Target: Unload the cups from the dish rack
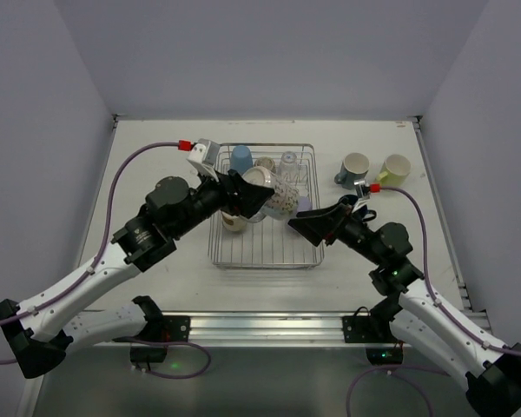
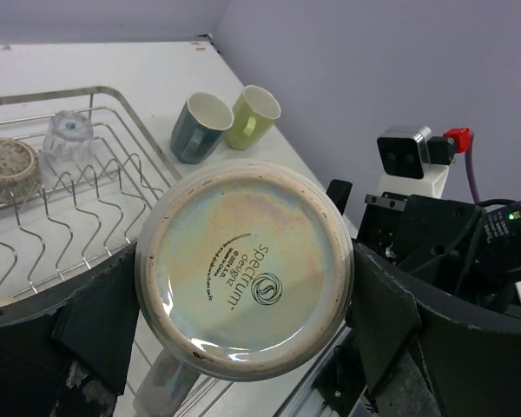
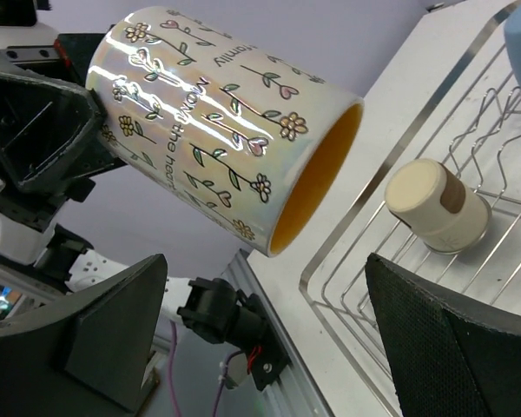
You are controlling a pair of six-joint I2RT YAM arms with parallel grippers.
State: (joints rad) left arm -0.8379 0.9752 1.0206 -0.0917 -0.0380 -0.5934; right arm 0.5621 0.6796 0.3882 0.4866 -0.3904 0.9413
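My left gripper is shut on a white floral mug with an orange-yellow inside and holds it on its side above the dish rack. In the left wrist view the mug's base fills the space between my fingers. My right gripper is open and empty, just right of the mug's mouth, not touching it. In the rack are a light blue cup, a clear tumbler and a beige cup standing upside down.
A grey-teal mug and a yellow-green mug lie on the table right of the rack; they also show in the left wrist view. The rack's prongs stand below the held mug.
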